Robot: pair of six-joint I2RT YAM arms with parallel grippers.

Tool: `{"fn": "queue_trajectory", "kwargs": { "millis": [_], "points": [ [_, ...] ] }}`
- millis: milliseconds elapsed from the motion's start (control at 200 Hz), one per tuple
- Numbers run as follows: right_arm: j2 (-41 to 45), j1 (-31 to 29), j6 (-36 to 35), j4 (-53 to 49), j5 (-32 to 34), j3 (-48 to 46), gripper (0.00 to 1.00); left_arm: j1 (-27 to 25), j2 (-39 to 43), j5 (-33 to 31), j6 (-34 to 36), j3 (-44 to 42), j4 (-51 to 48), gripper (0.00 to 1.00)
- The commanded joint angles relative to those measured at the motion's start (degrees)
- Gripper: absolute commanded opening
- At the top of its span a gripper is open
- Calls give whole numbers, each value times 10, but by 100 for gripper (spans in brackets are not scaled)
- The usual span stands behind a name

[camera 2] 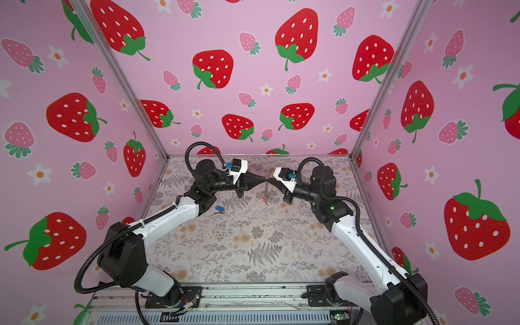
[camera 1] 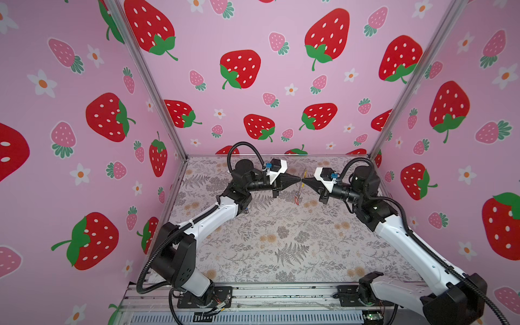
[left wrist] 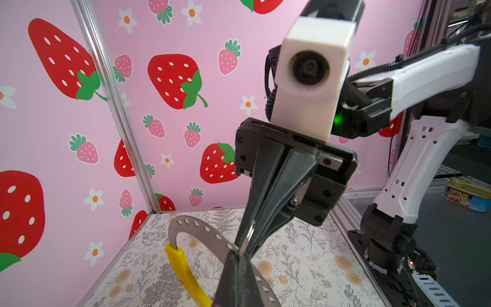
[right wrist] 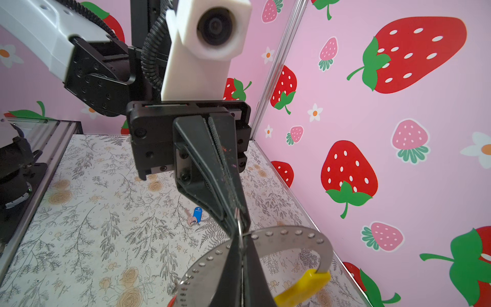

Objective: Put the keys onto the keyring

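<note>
The keyring, a grey perforated hoop with a yellow segment, hangs edge-on above the mat in both top views. My left gripper and right gripper meet tip to tip on it, both shut on the hoop. A thin wire ring shows at the pinch point. The red-tagged key dangles at the hoop's lower end. The blue-tagged key lies on the mat beside the left arm.
Strawberry-print walls close in the floral mat at the back and both sides. An aluminium rail carrying both arm bases runs along the front. A Spam tin sits outside the enclosure.
</note>
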State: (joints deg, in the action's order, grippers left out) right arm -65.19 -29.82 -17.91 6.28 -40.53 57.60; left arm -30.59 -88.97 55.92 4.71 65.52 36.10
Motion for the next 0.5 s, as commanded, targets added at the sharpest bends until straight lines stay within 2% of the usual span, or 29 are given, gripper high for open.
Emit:
{"fn": "queue_trajectory", "kwargs": {
  "millis": [0, 55, 125, 345, 495],
  "points": [
    [1, 1, -16, 1, 7, 18, 4, -1, 18, -13, 12, 22, 4, 20],
    [4, 1, -23, 0, 27, 17, 4, -1, 24, -32, 22, 15, -2, 31],
    [9, 1, -35, 3, 58, 11, 3, -1, 33, -70, 40, 6, -14, 37],
    [23, -16, -79, 25, 138, -13, 1, -10, 59, -170, 96, -10, -60, 39],
    [30, -46, -123, 45, 196, -33, 1, -26, 63, -203, 137, -2, -105, 38]
  ]
}}
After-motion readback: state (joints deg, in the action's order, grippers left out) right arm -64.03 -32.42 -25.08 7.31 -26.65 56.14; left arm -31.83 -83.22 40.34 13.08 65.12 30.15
